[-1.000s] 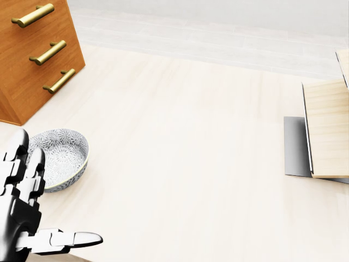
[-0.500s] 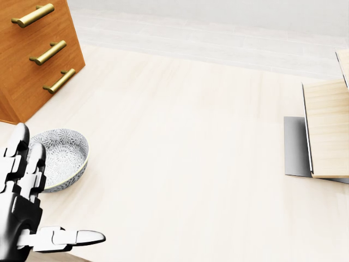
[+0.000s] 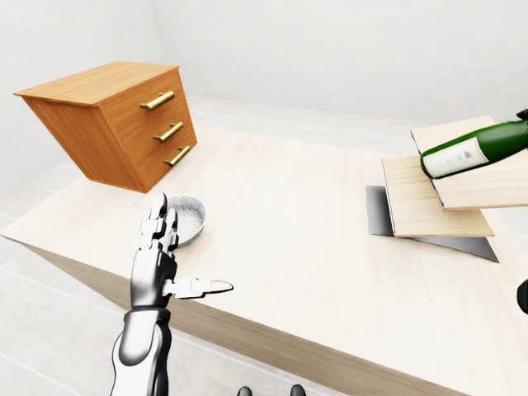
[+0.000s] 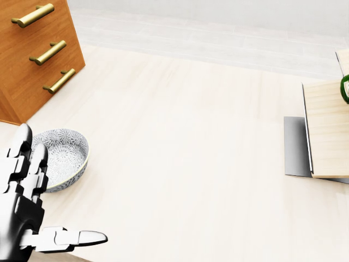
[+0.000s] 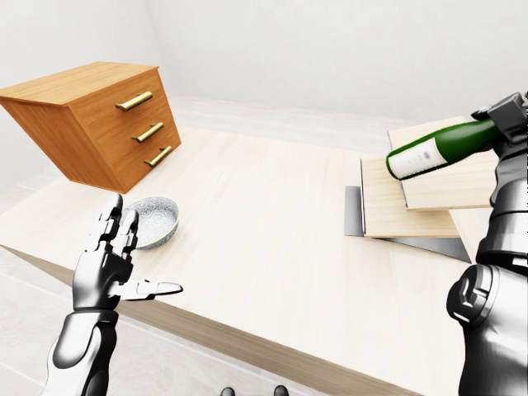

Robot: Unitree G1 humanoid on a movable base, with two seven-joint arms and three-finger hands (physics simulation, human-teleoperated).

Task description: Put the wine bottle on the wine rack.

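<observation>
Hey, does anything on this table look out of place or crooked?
Nothing is spilled or broken. The drawer chest looks tilted, but so does the whole view. The wine bottle lies nearly sideways in the right robot hand above the wooden rack boards, not yet resting on them.

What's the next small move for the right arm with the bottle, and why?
Probably lower the wine bottle toward the wine rack. The right robot hand grips it near the neck, tilted, base end hanging over the rack's wooden boards and apparently not resting on them. The left robot hand is open and idle beside the bowl.
</observation>
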